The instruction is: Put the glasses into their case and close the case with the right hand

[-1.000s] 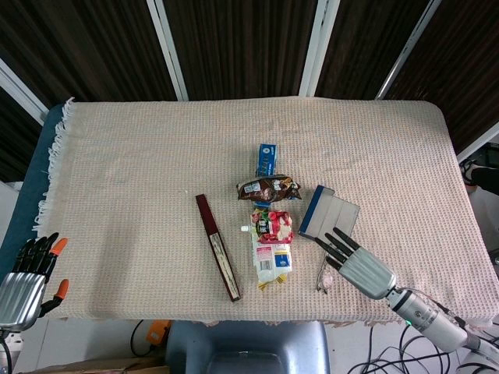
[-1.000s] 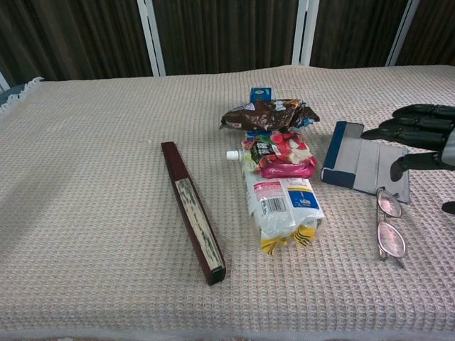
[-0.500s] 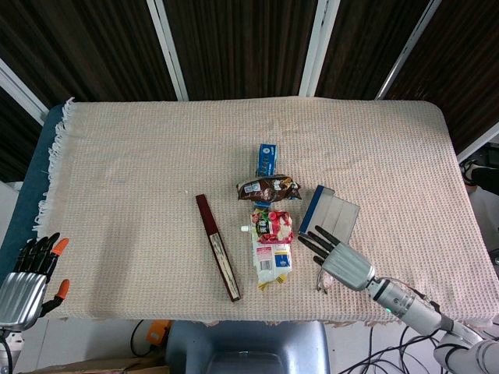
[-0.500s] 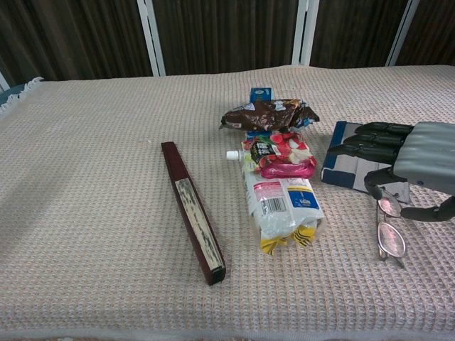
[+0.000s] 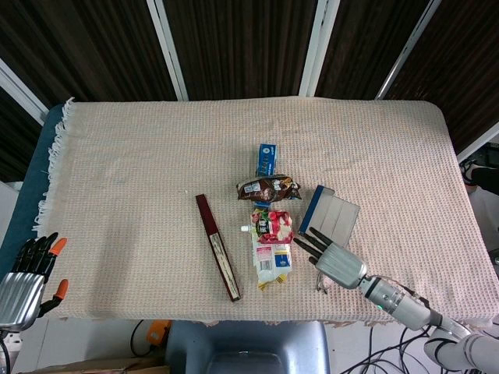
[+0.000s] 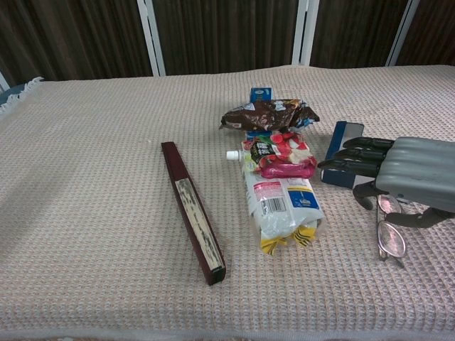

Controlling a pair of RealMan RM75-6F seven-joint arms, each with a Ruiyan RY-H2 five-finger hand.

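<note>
The glasses (image 6: 389, 231) lie on the cloth at the front right, mostly hidden under my right hand in the head view (image 5: 320, 280). Their case (image 5: 330, 213) lies open and flat just behind them, blue outside and grey inside; the chest view shows its near left end (image 6: 339, 151). My right hand (image 5: 331, 258) hovers over the glasses and the case's near edge, fingers stretched out and apart, holding nothing (image 6: 398, 174). My left hand (image 5: 27, 274) hangs off the table's front left corner, holding nothing.
Left of the case lies a row of snacks: a blue carton (image 5: 267, 159), a brown packet (image 5: 268, 188), a red packet (image 5: 274, 225) and a white pouch (image 5: 272, 262). A long dark-red box (image 5: 217, 246) lies further left. The table's front edge is close in front of my right hand.
My right hand has moved left and down, coming over the glasses and the case's near end. Nothing else has moved.
</note>
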